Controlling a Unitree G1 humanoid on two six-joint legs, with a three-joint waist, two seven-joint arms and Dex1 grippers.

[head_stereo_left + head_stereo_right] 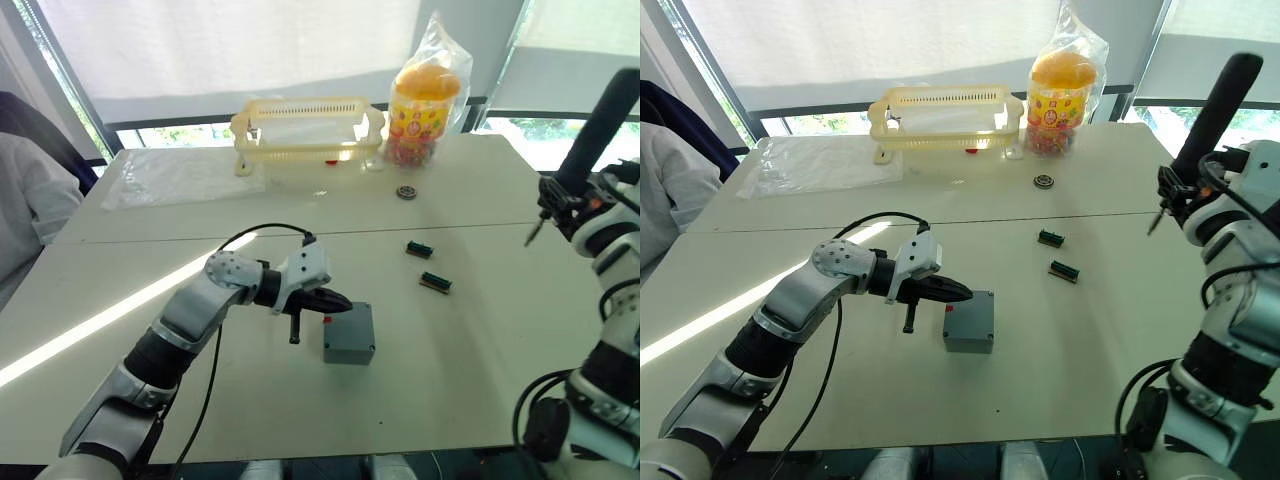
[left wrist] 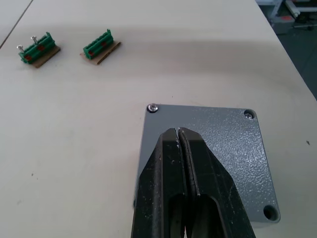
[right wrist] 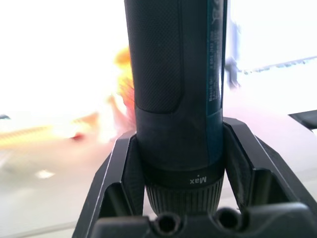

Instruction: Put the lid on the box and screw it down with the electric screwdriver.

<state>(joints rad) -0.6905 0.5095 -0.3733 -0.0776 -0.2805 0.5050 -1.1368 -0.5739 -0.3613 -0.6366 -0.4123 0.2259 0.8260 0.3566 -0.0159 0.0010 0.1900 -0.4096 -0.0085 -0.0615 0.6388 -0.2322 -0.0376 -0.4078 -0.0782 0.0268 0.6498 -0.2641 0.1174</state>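
Left hand [image 2: 178, 133], fingers pressed together, over the lid [image 2: 223, 148] (seated on the box [image 1: 349, 335]); right hand [image 3: 181, 198] gripping the electric screwdriver [image 1: 590, 135], raised above the table [image 1: 480, 360]

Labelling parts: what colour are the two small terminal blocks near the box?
Green, on brown boards; clearest in the left wrist view.

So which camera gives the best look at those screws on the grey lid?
The left wrist view: the lid is close, screws visible at two corners, under the shut left gripper. The eye views show the box small, screws indiscernible.
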